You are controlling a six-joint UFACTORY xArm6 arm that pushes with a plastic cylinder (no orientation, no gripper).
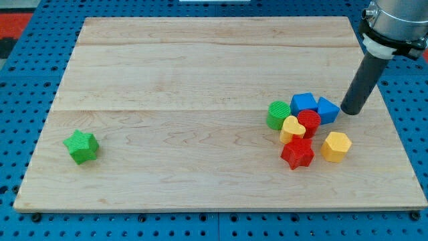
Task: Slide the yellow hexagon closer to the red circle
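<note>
There are eight blocks on the wooden board [200, 67].

Two are green: one green star [81, 146] and one green circle [278, 114].

Two are blue: one blue block [304, 104] and another blue block [327, 110]. Their shapes are a cube and a triangle.

Two are red: one red circle [309, 122] and one red star [297, 153].

Two are yellow: one yellow heart [291, 128] and one yellow hexagon [336, 146].

There is one dark rod, and it has one end, my tip [349, 111].
</note>
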